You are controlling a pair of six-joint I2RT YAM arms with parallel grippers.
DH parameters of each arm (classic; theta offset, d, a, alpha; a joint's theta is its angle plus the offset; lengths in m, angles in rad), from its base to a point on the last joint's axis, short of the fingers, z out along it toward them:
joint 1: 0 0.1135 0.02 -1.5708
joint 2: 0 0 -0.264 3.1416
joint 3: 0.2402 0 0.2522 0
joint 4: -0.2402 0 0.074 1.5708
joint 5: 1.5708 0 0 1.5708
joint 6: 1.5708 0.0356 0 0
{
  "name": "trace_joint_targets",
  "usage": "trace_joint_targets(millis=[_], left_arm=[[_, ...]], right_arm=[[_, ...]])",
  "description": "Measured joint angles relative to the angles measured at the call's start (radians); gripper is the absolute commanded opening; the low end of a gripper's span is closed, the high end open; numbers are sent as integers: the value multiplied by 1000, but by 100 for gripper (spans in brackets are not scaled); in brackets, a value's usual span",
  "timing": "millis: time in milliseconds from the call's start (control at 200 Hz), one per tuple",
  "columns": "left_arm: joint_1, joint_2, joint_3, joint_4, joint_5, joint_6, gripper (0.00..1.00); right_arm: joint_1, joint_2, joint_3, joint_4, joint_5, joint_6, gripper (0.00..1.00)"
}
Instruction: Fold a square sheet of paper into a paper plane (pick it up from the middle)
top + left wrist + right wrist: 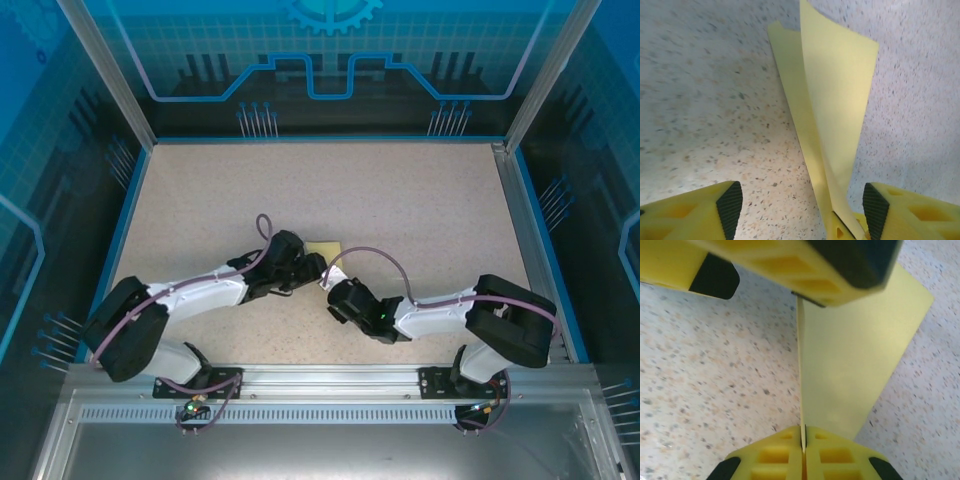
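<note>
A plain, pale yellow sheet of paper [835,90] stands out against a beige worktop [400,200] speckled with small dark grey and orange-brown flecks. The left gripper [797,207] and right gripper [802,460] are bright yellow with black, finely textured pads [730,207]. The arms [200,295] are white and black, trailing mauve cables [372,253]. Deep blue walls [450,40] behind carry a lighter cyan grid and line pattern.

Speckled beige worktop [420,200], blue-edged at 9 and 12 o'clock
Near its centre the pale yellow square sheet of paper [326,246] stands folded and on edge rather than lying flat; whether its lower edge touches the flecked surface cannot be told.
</note>
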Motion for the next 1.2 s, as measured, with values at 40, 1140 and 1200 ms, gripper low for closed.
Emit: trace_joint_targets(millis=[40,1140,1200], left_arm=[[1,-21,-3,-14,-19,0,74],[16,161,24,80,127,-144,54],[16,179,27,94,138,-165,48]], right_arm=[[-6,-8,0,6,-23,-3,8],[-61,13,-56,-9,-180,35,13],[-61,14,-57,-9,-180,35,14]])
